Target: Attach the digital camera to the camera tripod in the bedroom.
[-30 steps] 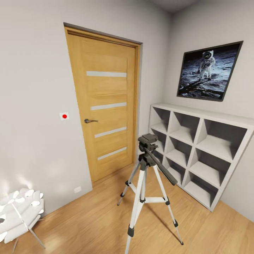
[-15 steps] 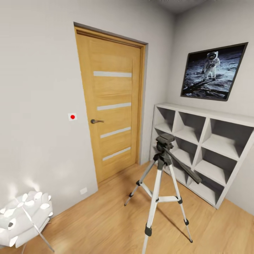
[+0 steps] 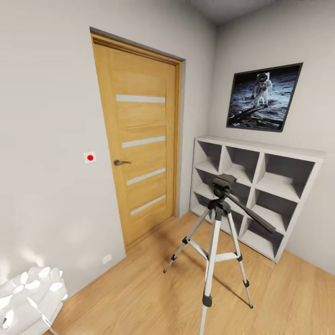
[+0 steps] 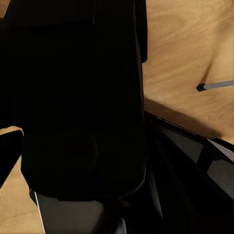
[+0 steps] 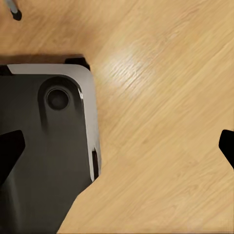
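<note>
The camera tripod stands on the light wood floor of the bedroom, its three silver-grey legs spread and its black head upright, with the long pan handle sloping down toward the grey cube shelf just behind it. The shelf sits against the right-hand wall under a framed astronaut poster. On the other wall is a wooden door with pale horizontal strips and a dark handle, and beside it a small white plate with a red dot. A white lamp with petal-like pieces sits low in the near corner by that wall. From the left wrist, a large black boxy shape blocks most of the floor; I cannot tell what it is, nor how the left fingers stand. One tripod foot shows beyond it. From the right wrist, the right gripper hangs over bare floor with its fingers spread wide and nothing between them, next to the robot's dark, grey-edged base.
</note>
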{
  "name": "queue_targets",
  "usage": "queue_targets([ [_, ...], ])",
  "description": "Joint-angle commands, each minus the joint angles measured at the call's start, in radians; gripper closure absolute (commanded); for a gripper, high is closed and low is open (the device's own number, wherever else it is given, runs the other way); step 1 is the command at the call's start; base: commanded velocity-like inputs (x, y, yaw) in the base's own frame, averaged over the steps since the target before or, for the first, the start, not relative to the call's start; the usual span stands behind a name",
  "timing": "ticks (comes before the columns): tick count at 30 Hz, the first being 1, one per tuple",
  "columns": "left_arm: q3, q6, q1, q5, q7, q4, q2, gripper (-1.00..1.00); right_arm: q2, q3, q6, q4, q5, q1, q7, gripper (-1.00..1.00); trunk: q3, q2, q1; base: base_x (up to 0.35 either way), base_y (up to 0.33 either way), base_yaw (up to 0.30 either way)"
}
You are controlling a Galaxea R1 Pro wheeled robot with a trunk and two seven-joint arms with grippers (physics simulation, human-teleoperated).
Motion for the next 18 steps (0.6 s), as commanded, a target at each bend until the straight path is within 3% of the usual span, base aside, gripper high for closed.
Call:
queue_targets([
  [1, -0.001, 0.004, 0.000, 0.008, 0.000, 0.000, 0.000, 1.00, -0.001, -0.009, -0.003, 0.003, 0.010, -0.001, 0.002, -1.00, 0.000, -0.001, 0.000, 0.005, 0.350, -0.240],
  [18, -0.002, 0.005, 0.000, 0.006, -0.002, 0.000, 0.000, 1.00, -0.001, -0.009, -0.003, 0.003, 0.010, -0.001, 0.002, -1.00, 0.007, -0.001, 0.000, 0.073, 0.350, -0.240],
])
